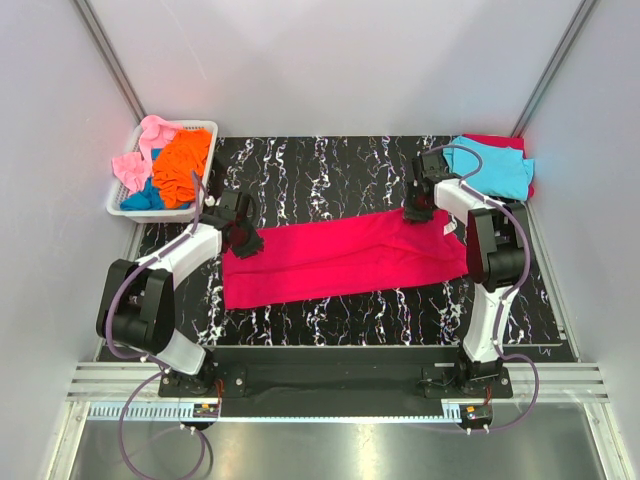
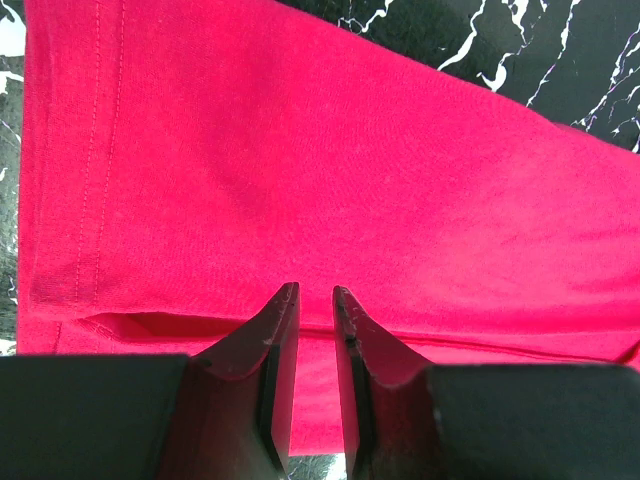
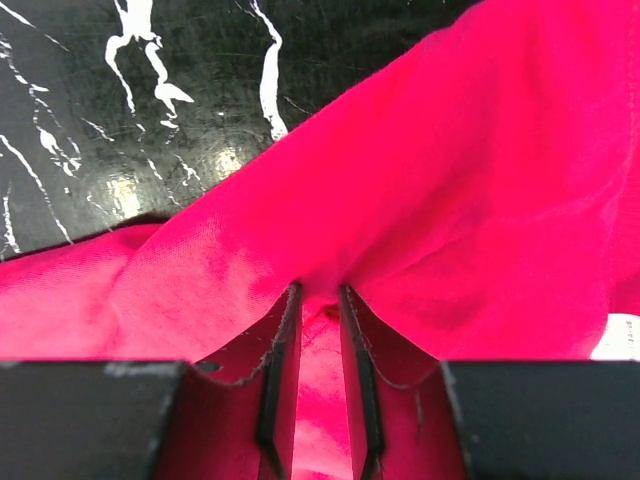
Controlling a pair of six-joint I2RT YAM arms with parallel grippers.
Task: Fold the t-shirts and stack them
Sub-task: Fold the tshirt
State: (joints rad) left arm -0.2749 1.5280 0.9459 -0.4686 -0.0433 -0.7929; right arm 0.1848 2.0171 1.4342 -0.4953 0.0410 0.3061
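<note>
Marble-black table carries one crimson-red t-shirt, a folded band lying mid-table with its long axis running left to right. Far left, one white basket holds three: orange t-shirt, pink t-shirt, blue t-shirt. Far right lies one cyan t-shirt. The right gripper sits over the band's far right corner, fingers slightly apart. The left gripper sits over the far left corner, fingers nearly together; whether it grips I cannot tell

basket: white, slotted, far-left corner | table: black, white-veined marble
</note>
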